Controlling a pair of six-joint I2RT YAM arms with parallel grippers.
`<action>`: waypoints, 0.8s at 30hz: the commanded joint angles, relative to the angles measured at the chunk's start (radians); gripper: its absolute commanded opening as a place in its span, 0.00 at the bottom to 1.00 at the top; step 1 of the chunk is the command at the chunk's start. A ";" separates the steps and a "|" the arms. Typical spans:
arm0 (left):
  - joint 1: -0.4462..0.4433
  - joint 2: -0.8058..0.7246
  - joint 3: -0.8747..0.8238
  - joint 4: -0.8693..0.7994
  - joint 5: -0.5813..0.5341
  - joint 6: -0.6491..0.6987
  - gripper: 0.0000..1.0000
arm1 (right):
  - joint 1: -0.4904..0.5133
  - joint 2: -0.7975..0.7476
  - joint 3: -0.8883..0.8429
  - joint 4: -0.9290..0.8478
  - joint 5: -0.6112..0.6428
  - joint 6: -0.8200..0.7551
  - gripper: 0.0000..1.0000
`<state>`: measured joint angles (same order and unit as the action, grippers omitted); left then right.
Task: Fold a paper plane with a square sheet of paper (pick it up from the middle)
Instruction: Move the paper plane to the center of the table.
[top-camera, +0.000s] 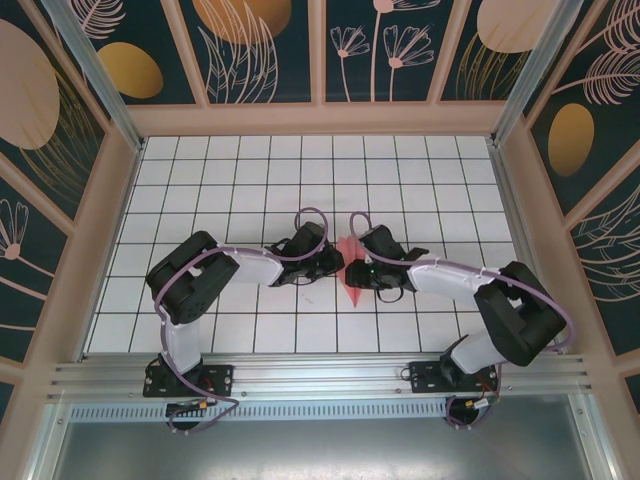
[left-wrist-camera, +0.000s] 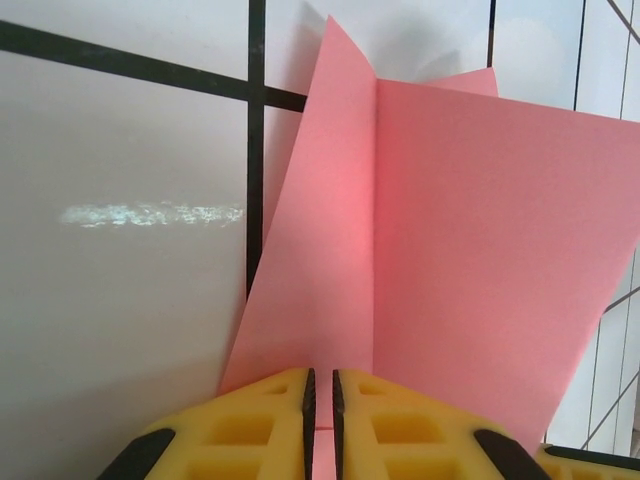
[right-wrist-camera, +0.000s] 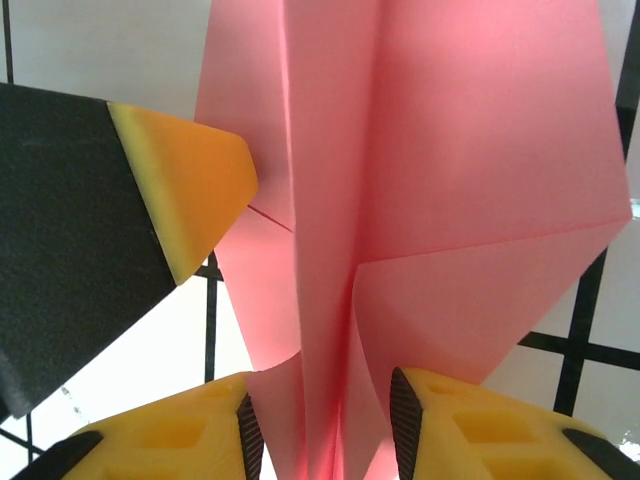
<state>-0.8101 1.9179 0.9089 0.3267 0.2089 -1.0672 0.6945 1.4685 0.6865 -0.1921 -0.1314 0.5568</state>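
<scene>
The left gripper (left-wrist-camera: 321, 376) rests against a thin salmon-pink paper (left-wrist-camera: 470, 250), its two yellow fingers pressed almost together with only a sliver of pink between them. The paper, already creased into overlapping flaps with a sharp upright fold down the middle, stands up off the white grid-tiled surface (top-camera: 250, 180) between the two arms, near the middle of the tiles (top-camera: 352, 290). The right gripper (right-wrist-camera: 322, 378) faces it from the other side with its fingers apart, straddling the lower folds of the paper (right-wrist-camera: 450, 130) without pinching them flat. In the right wrist view, one yellow fingertip (right-wrist-camera: 190, 185) of the left gripper touches the paper's left flap.
</scene>
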 joint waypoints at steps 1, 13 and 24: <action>-0.003 -0.005 -0.027 -0.010 0.001 -0.013 0.18 | 0.021 0.029 0.050 -0.063 0.094 -0.005 0.36; 0.012 -0.165 -0.145 0.052 -0.085 -0.063 0.19 | 0.102 0.173 0.170 -0.198 0.277 0.000 0.23; 0.081 -0.428 -0.266 -0.020 -0.180 -0.033 0.21 | 0.144 0.239 0.284 -0.294 0.354 0.022 0.04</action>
<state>-0.7425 1.5326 0.6724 0.3515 0.0780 -1.1122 0.8276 1.6894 0.9298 -0.4198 0.1780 0.5678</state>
